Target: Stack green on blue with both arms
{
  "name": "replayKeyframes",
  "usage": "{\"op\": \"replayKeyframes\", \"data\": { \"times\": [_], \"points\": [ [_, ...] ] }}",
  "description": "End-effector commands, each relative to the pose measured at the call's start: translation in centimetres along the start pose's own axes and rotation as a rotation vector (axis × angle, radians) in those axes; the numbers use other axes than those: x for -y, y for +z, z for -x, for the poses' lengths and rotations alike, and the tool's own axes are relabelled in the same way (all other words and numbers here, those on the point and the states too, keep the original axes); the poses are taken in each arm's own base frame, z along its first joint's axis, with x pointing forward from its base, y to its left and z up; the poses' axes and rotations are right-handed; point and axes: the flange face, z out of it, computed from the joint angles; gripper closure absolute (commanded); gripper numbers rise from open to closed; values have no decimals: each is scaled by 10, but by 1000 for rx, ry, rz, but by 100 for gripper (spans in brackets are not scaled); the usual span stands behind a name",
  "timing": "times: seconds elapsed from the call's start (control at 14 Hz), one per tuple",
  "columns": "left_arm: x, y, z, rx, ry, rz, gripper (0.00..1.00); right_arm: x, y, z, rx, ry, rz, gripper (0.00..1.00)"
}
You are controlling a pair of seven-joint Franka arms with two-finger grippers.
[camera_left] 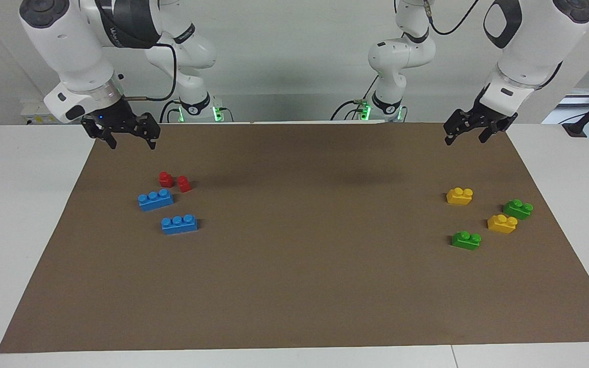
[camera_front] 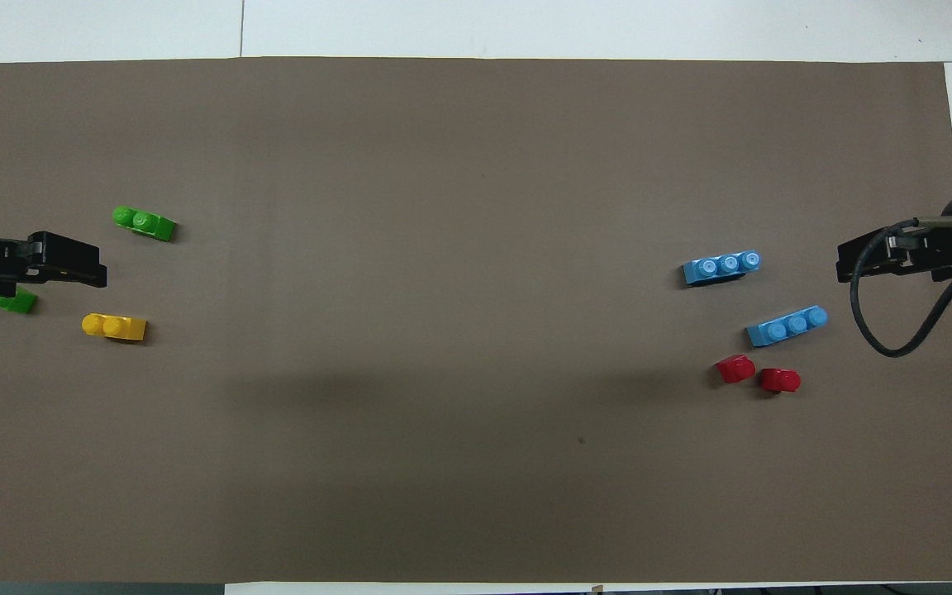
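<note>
two glossy green bricks (camera_left: 466, 239) (camera_left: 518, 208), each with two round studs, sit at the right of the facing frame among two yellow bricks (camera_left: 459, 196) (camera_left: 502, 223), and two longer three-stud blue bricks (camera_left: 155, 199) (camera_left: 179, 224) lie at centre left beside two small red pieces (camera_left: 174, 181). all rest on a matte brown mat (camera_left: 294, 286) over the white desk (camera_left: 13, 214). the left end effector (camera_left: 467, 132) hangs at upper right and the right end effector (camera_left: 132, 139) at upper left, both with fingers apart and empty.
</note>
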Motion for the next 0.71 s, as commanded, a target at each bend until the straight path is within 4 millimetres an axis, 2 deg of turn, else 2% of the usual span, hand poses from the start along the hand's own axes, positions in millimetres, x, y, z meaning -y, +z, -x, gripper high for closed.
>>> {"op": "replayKeyframes", "data": {
  "times": [0.0,0.21,0.43,0.64],
  "points": [
    [-2,-8,4,5,16,15,0,2,1,0,1,18,-16,0],
    [-2,-8,3,2,16,15,0,1,1,1,7,26,-14,0],
    [8,-8,2,-28,-14,16,0,-1,7,3,11,58,-55,0],
    [35,1,-3,-51,-120,20,0,4,13,-6,-53,393,-98,0]
  ]
}}
